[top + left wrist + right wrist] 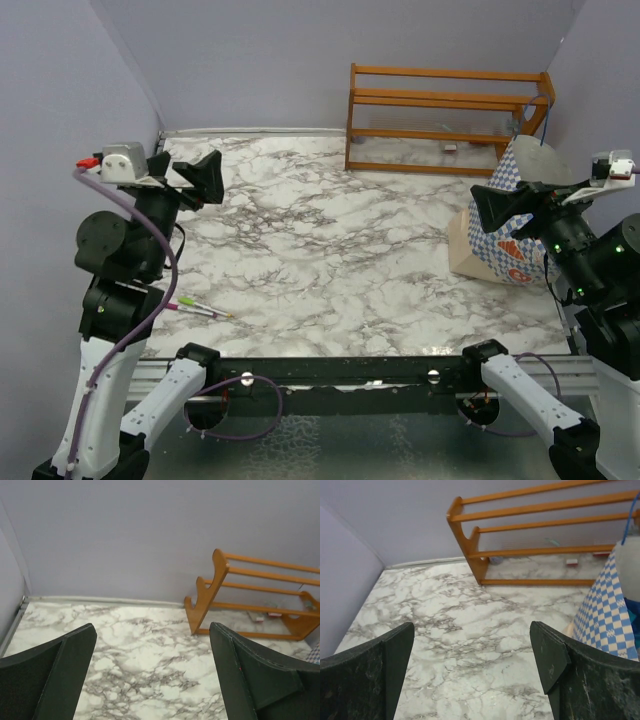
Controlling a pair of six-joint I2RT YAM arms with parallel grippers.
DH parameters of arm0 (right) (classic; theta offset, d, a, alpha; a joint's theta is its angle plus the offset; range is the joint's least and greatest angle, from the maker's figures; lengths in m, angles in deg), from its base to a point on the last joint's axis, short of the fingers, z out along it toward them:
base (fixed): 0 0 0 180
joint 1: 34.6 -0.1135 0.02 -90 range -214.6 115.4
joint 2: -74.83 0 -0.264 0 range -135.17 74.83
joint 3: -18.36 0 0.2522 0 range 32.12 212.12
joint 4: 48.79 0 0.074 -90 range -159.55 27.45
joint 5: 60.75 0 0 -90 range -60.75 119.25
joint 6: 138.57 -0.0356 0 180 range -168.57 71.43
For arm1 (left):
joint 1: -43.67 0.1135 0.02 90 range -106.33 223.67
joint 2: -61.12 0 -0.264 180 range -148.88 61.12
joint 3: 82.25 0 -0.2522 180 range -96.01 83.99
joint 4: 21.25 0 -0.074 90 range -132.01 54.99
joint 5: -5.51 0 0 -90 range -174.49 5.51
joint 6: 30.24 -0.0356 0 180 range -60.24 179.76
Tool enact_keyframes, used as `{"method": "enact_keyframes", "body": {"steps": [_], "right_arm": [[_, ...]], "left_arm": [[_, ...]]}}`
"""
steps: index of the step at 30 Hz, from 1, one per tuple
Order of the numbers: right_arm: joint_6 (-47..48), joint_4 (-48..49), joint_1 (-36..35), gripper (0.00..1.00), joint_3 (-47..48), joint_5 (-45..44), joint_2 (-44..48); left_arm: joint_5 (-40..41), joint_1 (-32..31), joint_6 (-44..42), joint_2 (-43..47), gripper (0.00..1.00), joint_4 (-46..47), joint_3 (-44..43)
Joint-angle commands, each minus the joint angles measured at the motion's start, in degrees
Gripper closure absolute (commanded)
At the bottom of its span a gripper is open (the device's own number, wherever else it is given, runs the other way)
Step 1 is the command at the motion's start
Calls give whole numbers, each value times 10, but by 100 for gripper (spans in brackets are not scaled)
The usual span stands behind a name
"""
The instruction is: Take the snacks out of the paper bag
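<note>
Left gripper (pixel 188 170), fingers spread, empty, over the marble bench (pixel 350 250). Two pens (pixel 200 307) lie below, partly hidden by its arm. One wooden rack (pixel 445 98) at back. One chequered paper bag (pixel 507 178) at the right edge, partly behind the right gripper (pixel 472 627), fingers likewise released; snacks inside too hidden to count.

The white grey-veined marble tabletop (pixel 330 240) was viewed from above and behind the arm bases by the top camera. Each wrist camera was aimed low across it between its own dark fingers (pixel 260 680) (close in the foreground). The orange wooden slatted rack (pixel 440 120) was shared by all three views, the blue-and-white chequered paper bag (pixel 505 255) too.
</note>
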Motion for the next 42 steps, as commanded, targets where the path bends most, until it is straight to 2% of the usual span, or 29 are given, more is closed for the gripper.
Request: {"method": "enact_keyframes", "body": {"steps": [1, 11, 20, 27, 31, 36, 42], "right_arm": [[-32, -2, 39, 1, -45, -41, 13], [-68, -13, 99, 1, -119, -73, 36], [-167, -99, 117, 1, -128, -215, 50], [-107, -71, 121, 1, -144, -240, 20], [-28, -26, 122, 1, -137, -231, -19], [30, 3, 122, 1, -91, -199, -100], [53, 34, 123, 1, -23, -225, -235]], "left_arm": [[38, -3, -10, -6, 1, 62, 67], [76, -8, -21, -22, 1, 128, 184], [92, -13, -26, -22, 1, 171, 217], [93, -18, -25, -25, 1, 193, 221], [90, -20, -23, -25, 1, 201, 224], [91, -23, -22, -28, 1, 208, 228], [87, -35, -17, -26, 1, 211, 228]]}}
